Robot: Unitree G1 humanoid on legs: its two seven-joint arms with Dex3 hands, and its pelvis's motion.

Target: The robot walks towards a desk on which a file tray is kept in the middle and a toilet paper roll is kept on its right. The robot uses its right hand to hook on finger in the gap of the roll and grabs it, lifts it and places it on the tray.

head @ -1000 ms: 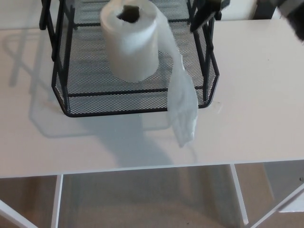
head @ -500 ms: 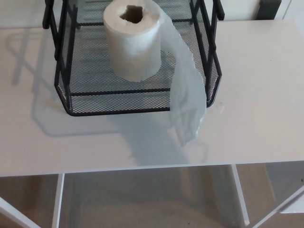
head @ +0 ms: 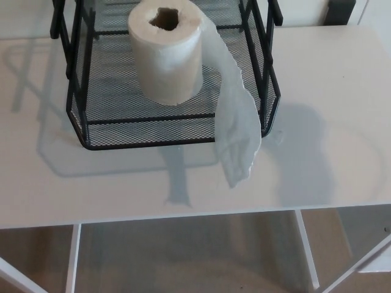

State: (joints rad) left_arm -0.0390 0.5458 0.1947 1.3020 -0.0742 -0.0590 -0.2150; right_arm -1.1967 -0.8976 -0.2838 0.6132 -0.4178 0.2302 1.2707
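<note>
A white toilet paper roll (head: 165,55) stands upright in the black wire-mesh file tray (head: 146,131), its hollow core facing up. A loose tail of paper (head: 238,131) runs from the roll over the tray's front right corner and lies on the white desk (head: 330,91). Neither of my hands shows in the head view. A dark shadow lies on the desk to the right of the tray.
The desk's front edge runs across the lower part of the picture, with white frame legs and beige floor beneath. A dark object (head: 339,11) sits past the desk's far right corner.
My right hand, at the top right a second ago, has left the view. The paper tail has shifted slightly, and a new shadow lies on the desk right of the tray.
</note>
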